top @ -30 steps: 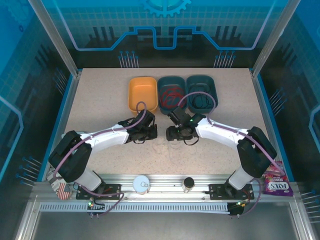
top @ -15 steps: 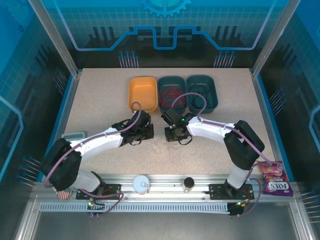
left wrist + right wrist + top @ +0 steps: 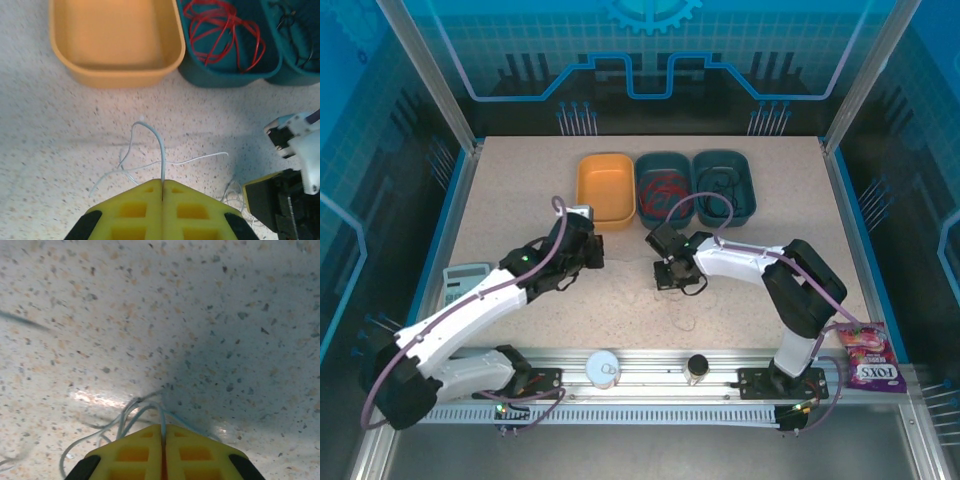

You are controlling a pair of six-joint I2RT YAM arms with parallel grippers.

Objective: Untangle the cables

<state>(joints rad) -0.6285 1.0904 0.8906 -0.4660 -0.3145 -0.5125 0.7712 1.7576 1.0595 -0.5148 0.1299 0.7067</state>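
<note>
- Two cables are seen lying in bins at the far side of the worktop (image 3: pixel 520 200). The red cable (image 3: pixel 665 188) is coiled in the middle teal bin (image 3: pixel 663 156), and the black cable (image 3: pixel 720 192) is curled in the right teal bin (image 3: pixel 722 153).
- The orange bin (image 3: pixel 605 190) is set just left of them.
- The white cable (image 3: pixel 162 160) is spread in thin loose loops on the worktop, in front of the bins and between the two arms.
- In the left wrist view, the left gripper (image 3: pixel 162 182) is seen with its jaws pressed together. One white strand is pinched in the seam, then arched up and dropped back onto the speckled surface.
- From above, the left gripper (image 3: pixel 588 258) is held just in front of the orange bin.
- In the right wrist view, the right gripper (image 3: pixel 162 427) is shown low over the worktop with its jaws closed. Several strands of the white cable (image 3: pixel 140 412) are bunched and gripped at the tips.
- From above, the right gripper (image 3: pixel 672 280) is placed in front of the middle teal bin, apart from the left gripper.
</note>
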